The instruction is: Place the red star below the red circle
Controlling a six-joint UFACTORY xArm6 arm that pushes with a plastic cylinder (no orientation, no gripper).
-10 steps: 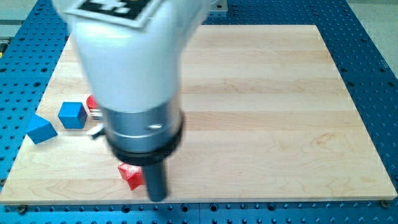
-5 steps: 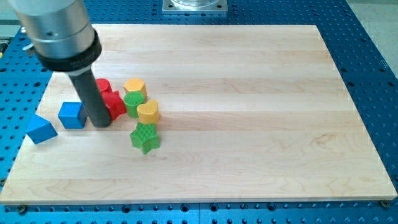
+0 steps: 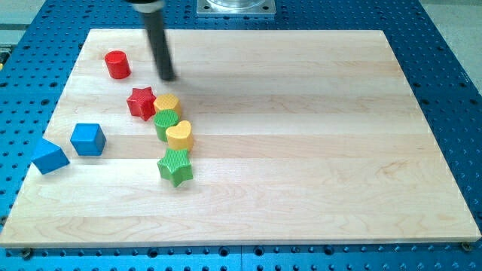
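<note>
Your red star [image 3: 141, 102] lies flat on the wooden board [image 3: 316, 150] toward the view's left, below and a little right of the red circle [image 3: 117, 65] and apart from it, its right side touching the yellow block [image 3: 167, 103]; being a star, it has no long axis, and one point aims at the view's bottom. My tip [image 3: 168, 77] stands between circle and star, right of both, touching neither. You have no jaws here, just a bare rod holding nothing.

Straight dark rod, seemingly blunt-ended
</note>
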